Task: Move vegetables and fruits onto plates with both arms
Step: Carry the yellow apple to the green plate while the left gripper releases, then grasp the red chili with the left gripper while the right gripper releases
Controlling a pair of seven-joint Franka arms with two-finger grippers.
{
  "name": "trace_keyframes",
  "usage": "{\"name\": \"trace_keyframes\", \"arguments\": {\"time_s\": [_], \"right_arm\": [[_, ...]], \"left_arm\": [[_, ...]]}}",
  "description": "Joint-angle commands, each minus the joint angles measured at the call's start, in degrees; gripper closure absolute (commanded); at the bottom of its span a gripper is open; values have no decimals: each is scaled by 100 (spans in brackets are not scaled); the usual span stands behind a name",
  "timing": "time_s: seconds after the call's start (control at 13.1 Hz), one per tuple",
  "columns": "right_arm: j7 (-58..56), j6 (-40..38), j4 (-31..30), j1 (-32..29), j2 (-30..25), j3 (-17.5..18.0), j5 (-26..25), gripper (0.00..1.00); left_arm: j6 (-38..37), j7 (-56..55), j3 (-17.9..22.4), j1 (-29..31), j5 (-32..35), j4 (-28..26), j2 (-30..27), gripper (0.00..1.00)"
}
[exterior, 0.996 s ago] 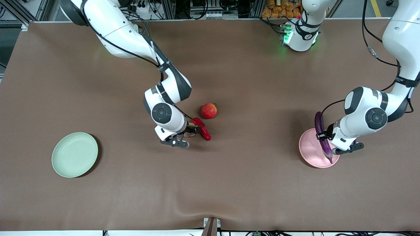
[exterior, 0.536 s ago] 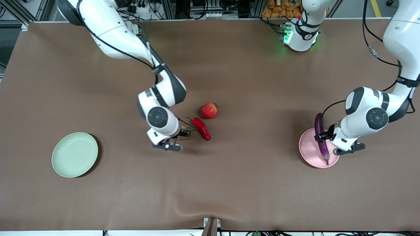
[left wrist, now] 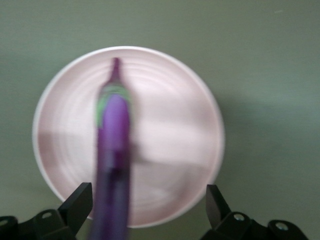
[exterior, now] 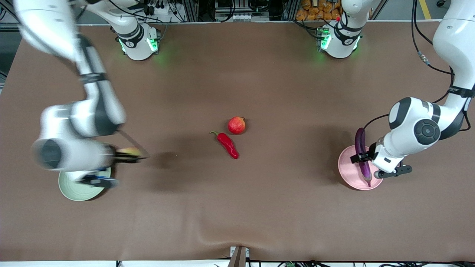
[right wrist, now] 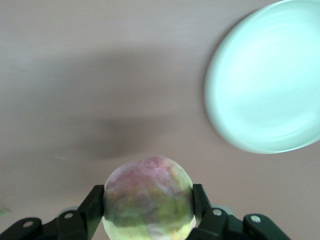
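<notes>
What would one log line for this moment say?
right gripper: holds pale fruit near green plate | left gripper: open, eggplant on pink plate

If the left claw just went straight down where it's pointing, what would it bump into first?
Most likely the pink plate right under the open left claw. The eggplant lies there too, closer to one finger.

A brown matte cloth point(exterior: 259, 207) covers the whole table, with a soft wrinkle rising near the edge closest to the front camera. A small metal bracket point(exterior: 239, 256) sits at the middle of that edge. Along the top of the front view runs an aluminium frame point(exterior: 193, 9) with cables and electronics point(exterior: 156, 7), and a pile of orange-yellow items point(exterior: 315, 11). Grey floor with a yellow line point(exterior: 425, 9) shows at the corner. Light is even, casting soft shadows
</notes>
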Motion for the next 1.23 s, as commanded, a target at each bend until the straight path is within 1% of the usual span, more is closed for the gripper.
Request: {"name": "trace_keyframes", "arguments": {"time_s": [0.0, 0.08, 0.15, 0.31, 0.46, 0.54, 0.61, 0.69, 0.77, 0.84, 0.92, 1.0, 1.07, 1.15], "right_arm": [[-1363, -40, -143, -1191, -51, 166, -61, 100], [-1644, -5, -143, -1596, -7, 166, -69, 100], [-1899, 47, -152, -1818, 37, 166, -183, 100], [-1919, 371, -195, -1986, 90, 166, -490, 100], [-1919, 880, -204, -2135, 396, 175, -483, 100], [-1911, 979, -213, -2110, 520, 175, -457, 100], [-1876, 1049, -213, -2040, 616, 175, -421, 100], [-1727, 1180, -213, -1900, 670, 175, -430, 100], [-1448, 1208, -291, -1855, 679, 175, -456, 100], [-1166, 1304, -336, -1777, 722, 175, -491, 100], [-1077, 1505, -362, -1767, 845, 175, -491, 100], [-1154, 1611, -415, -1837, 933, 175, -491, 100], [-1259, 1621, -415, -1863, 943, 175, -500, 69], [-1547, 1586, -407, -1916, 943, 175, -500, 43]], "left_arm": [[-124, -824, -199, -283, 18, 65, -93, 0], [-185, -1062, -199, -520, 18, 153, -93, 0], [-203, -1308, -199, -740, 9, 301, -41, 0], [-203, -1983, -199, -1345, -113, 644, 82, 0], [-203, -2722, -164, -2022, -359, 1083, 266, 0], [-203, -3117, -121, -2417, -430, 1346, 398, 0], [-203, -3573, 89, -2925, -535, 1679, 556, 0], [-203, -3943, 465, -3531, -666, 2222, 749, 0], [-203, -4269, 912, -4224, -903, 2724, 994, 0], [-203, -4577, 1491, -4988, -1044, 3242, 1214, 0], [-194, -4806, 2019, -5588, -1228, 3595, 1356, 0], [-125, -4843, 2381, -6003, -1500, 3738, 1435, 0], [41, -4870, 2620, -6303, -1616, 3783, 1506, 0], [200, -4879, 2735, -6514, -1634, 3801, 1585, 0]]}}
